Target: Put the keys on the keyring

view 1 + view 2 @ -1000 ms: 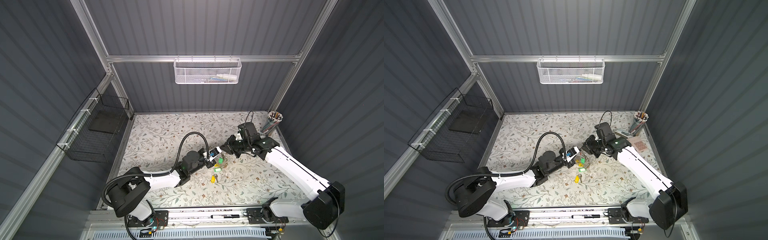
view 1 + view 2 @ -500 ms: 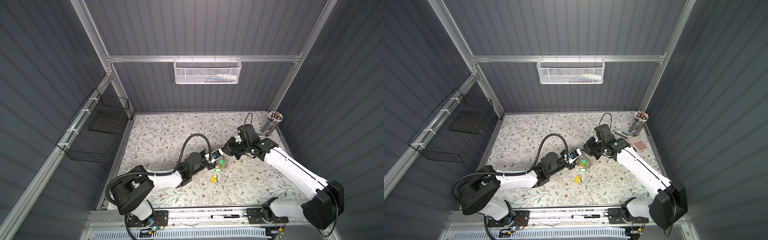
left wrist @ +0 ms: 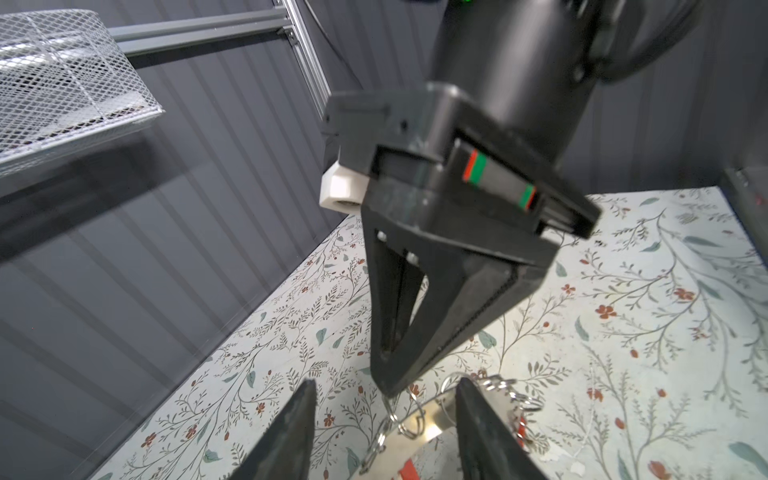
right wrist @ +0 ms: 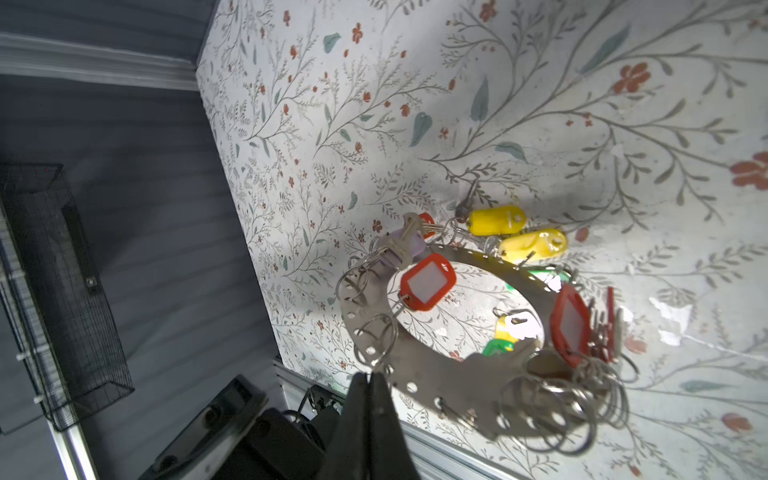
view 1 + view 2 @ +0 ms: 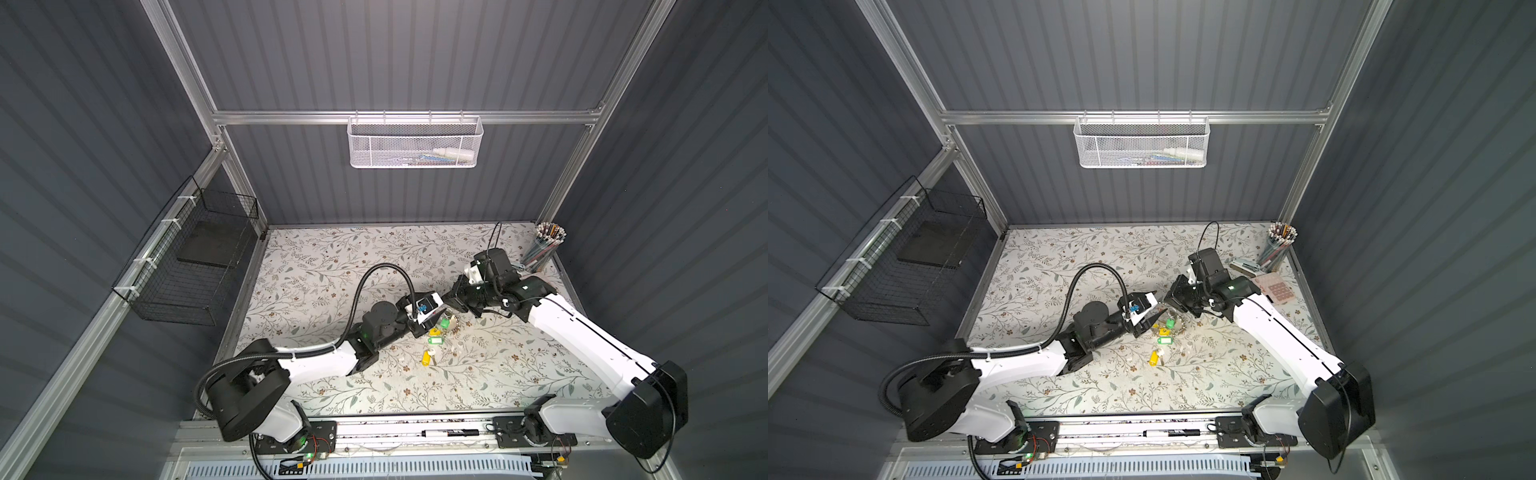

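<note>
The floral counter (image 5: 332, 257) filled the floor of the grey-walled cell. Both white arms reached over it from the front rail and met near its middle. The left arm (image 5: 316, 361) lay low along the counter, and the right arm (image 5: 582, 328) came in from the right side. A black wire basket (image 5: 195, 266) hung on the left wall and a white mesh basket (image 5: 415, 143) on the back rail, both well apart from the work.

The left hand (image 5: 1154, 307) pointed toward the right hand (image 3: 388, 384) with its fingers (image 3: 291, 432) spread apart. Part of the keyring (image 3: 424, 419) showed between them, but whether either finger touched it could not be told. The right hand pointed down with its fingers pressed together, their tips pinched at the keyring's rim. Whether they nipped the flat plate or one of the small split rings (image 4: 561, 399) could not be told. A cup of pencils (image 5: 546, 245) stood in the far right corner.

The keyring sat between the two hands, a flat grey hoop crowded with split rings. Keys (image 4: 496, 220) with yellow, red and purple tags clustered round its rim, and one red tag (image 4: 428, 282) lay across the hole. In both top views a yellow-tagged key (image 5: 427, 358) lay loose on the counter, near the keyring on the side toward the front rail.
</note>
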